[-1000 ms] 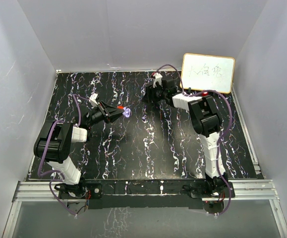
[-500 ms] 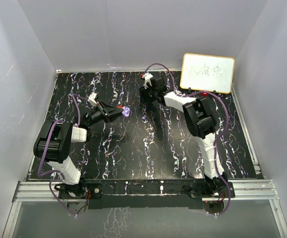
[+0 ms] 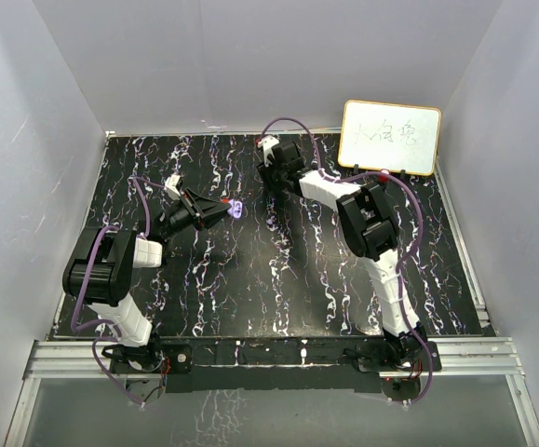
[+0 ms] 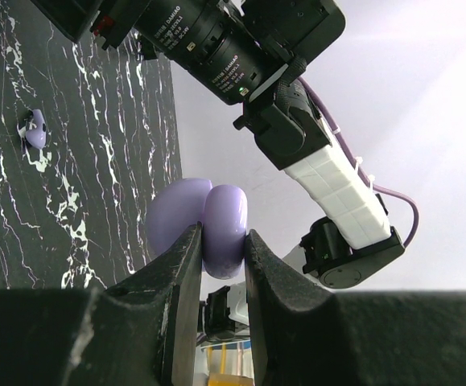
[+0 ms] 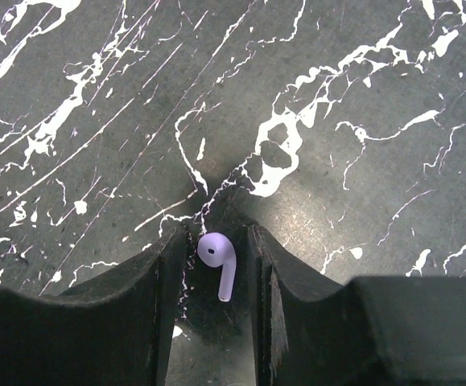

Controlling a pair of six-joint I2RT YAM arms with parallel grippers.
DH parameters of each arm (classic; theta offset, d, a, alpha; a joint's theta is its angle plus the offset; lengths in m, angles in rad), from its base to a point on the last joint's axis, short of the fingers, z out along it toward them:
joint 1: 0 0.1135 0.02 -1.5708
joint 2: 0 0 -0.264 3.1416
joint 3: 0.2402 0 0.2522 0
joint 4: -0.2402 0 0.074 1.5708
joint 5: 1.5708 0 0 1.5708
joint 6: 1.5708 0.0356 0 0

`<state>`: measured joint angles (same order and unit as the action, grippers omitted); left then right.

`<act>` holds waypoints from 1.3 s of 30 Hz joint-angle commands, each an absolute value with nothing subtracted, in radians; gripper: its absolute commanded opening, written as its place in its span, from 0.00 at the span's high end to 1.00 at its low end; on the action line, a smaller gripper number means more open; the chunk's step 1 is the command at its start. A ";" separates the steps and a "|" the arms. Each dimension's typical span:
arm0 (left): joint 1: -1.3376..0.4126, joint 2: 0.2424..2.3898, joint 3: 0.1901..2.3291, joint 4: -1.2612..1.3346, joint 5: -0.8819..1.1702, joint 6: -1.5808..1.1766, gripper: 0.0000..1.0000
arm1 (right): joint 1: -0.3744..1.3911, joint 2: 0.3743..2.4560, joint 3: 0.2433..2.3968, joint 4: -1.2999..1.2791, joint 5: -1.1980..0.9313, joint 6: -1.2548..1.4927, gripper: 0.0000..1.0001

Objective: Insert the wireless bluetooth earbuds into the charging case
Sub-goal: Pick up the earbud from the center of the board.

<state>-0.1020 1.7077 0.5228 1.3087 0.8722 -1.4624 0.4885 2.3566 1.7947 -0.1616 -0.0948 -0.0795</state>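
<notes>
- The left fingers (image 4: 186,253) are pinched tight on the charging case (image 4: 208,225), a pale purple rounded shell. One finger presses on each flank, and the top of the case stands out past the fingertips, clear of the desk (image 3: 250,279).
- In the top view the case (image 3: 237,210) shows as a small purple spot right at the tips of the left fingers (image 3: 215,212).
- In the left wrist view, a small pale purple piece (image 4: 35,130) lies on the black, white-veined desk beyond the left fingertips and off to their left. It is well apart from the case and too small to tell whether it is an earbud.
- Farther out, the right fingers (image 5: 176,257) point down at the desk and stand only narrowly parted.
- A pale purple earbud (image 5: 216,261) lies flat on the desk between the right fingers. Its round head is toward the fingertips and its stem runs back toward the wrist.
- A thin dark gap shows on each side of the earbud, so neither finger plainly touches it.
- Seen from above, the right fingers (image 3: 271,175) are well apart from the left fingers and the case they hold.
- Beyond the right fingers and to their right, a whiteboard (image 3: 390,138) with handwriting stands at the back edge of the desk.
</notes>
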 commanded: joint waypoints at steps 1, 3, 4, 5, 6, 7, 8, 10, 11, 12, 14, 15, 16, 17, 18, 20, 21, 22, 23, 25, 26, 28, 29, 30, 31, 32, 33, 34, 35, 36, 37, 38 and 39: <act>-0.094 1.696 0.514 1.370 0.886 -1.462 1.00 | 0.504 2.382 1.847 -0.197 -0.014 -0.118 0.67; -0.094 1.698 0.513 1.372 0.886 -1.464 1.00 | 0.508 2.385 1.850 -0.202 0.002 -0.127 0.68; -0.094 1.698 0.512 1.374 0.887 -1.465 1.00 | 0.510 2.385 1.850 -0.203 0.007 -0.130 0.69; -0.092 1.700 0.512 1.377 0.887 -1.465 1.00 | 0.512 2.385 1.852 -0.205 0.012 -0.132 0.70; -0.092 1.700 0.511 1.379 0.887 -1.466 1.00 | 0.514 2.385 1.852 -0.207 0.020 -0.135 0.70; -0.092 1.701 0.510 1.380 0.887 -1.467 1.00 | 0.516 2.385 1.852 -0.208 0.027 -0.137 0.71; -0.092 1.702 0.509 1.382 0.887 -1.468 1.00 | 0.518 2.385 1.852 -0.212 0.036 -0.140 0.72; -0.091 1.701 0.508 1.385 0.887 -1.470 1.00 | 0.523 2.386 1.852 -0.218 0.055 -0.148 0.72; -0.091 1.701 0.507 1.385 0.887 -1.470 1.00 | 0.525 2.385 1.852 -0.220 0.065 -0.152 0.72; -0.090 1.702 0.506 1.386 0.887 -1.470 1.00 | 0.527 2.386 1.852 -0.222 0.071 -0.154 0.72; -0.090 1.701 0.506 1.388 0.888 -1.471 1.00 | 0.527 2.385 1.854 -0.226 0.081 -0.158 0.72; -0.089 1.700 0.506 1.388 0.888 -1.473 1.00 | 0.529 2.385 1.856 -0.230 0.085 -0.159 0.72; -0.089 1.699 0.505 1.388 0.888 -1.474 1.00 | 0.529 2.385 1.857 -0.233 0.089 -0.160 0.71; -0.089 1.699 0.505 1.387 0.888 -1.473 1.00 | 0.529 2.385 1.860 -0.236 0.093 -0.162 0.71; -0.088 1.698 0.505 1.387 0.888 -1.471 1.00 | 0.530 2.385 1.860 -0.235 0.095 -0.162 0.71; -0.087 1.697 0.504 1.387 0.888 -1.472 1.00 | 0.531 2.387 1.862 -0.241 0.097 -0.164 0.71; -0.087 1.698 0.503 1.388 0.888 -1.473 1.00 | 0.531 2.386 1.864 -0.243 0.098 -0.164 0.71; -0.087 1.697 0.505 1.390 0.888 -1.474 1.00 | 0.531 2.388 1.864 -0.244 0.097 -0.164 0.72; -0.087 1.697 0.505 1.389 0.889 -1.473 1.00 | 0.530 2.388 1.864 -0.246 0.098 -0.164 0.72; -0.086 1.697 0.504 1.389 0.888 -1.474 1.00 | 0.530 2.389 1.865 -0.248 0.093 -0.164 0.74; -0.086 1.699 0.503 1.390 0.888 -1.473 1.00 | 0.530 2.391 1.866 -0.248 0.093 -0.164 0.76; -0.086 1.698 0.503 1.390 0.888 -1.473 1.00 | 0.531 2.392 1.867 -0.251 0.093 -0.166 0.81; -0.085 1.698 0.502 1.391 0.888 -1.474 1.00 | 0.531 2.393 1.867 -0.252 0.094 -0.166 0.84; -0.084 1.699 0.503 1.390 0.888 -1.474 1.00 | 0.530 2.392 1.867 -0.252 0.095 -0.166 0.87; -0.084 1.699 0.503 1.391 0.888 -1.474 1.00 | 0.531 2.392 1.867 -0.251 0.095 -0.166 0.88; -0.085 1.700 0.503 1.391 0.888 -1.473 1.00 | 0.531 2.390 1.867 -0.251 0.095 -0.166 0.89; -0.084 1.701 0.503 1.392 0.888 -1.474 1.00 | 0.530 2.387 1.866 -0.249 0.096 -0.165 0.90; -0.083 1.701 0.502 1.391 0.888 -1.473 1.00 | 0.530 2.385 1.863 -0.245 0.097 -0.164 0.91; -0.083 1.703 0.502 1.392 0.888 -1.473 1.00 | 0.531 2.377 1.855 -0.235 0.100 -0.163 0.92; -0.082 1.705 0.501 1.393 0.888 -1.474 1.00 | 0.531 2.365 1.840 -0.217 0.099 -0.161 0.92; -0.081 1.705 0.502 1.395 0.888 -1.476 1.00 | 0.531 2.340 1.819 -0.195 0.093 -0.158 0.93; -0.080 1.707 0.502 1.398 0.889 -1.476 1.00 | 0.530 2.316 1.791 -0.166 0.075 -0.152 0.93; -0.079 1.709 0.503 1.401 0.890 -1.478 1.00 | 0.527 2.292 1.766 -0.136 0.051 -0.143 0.93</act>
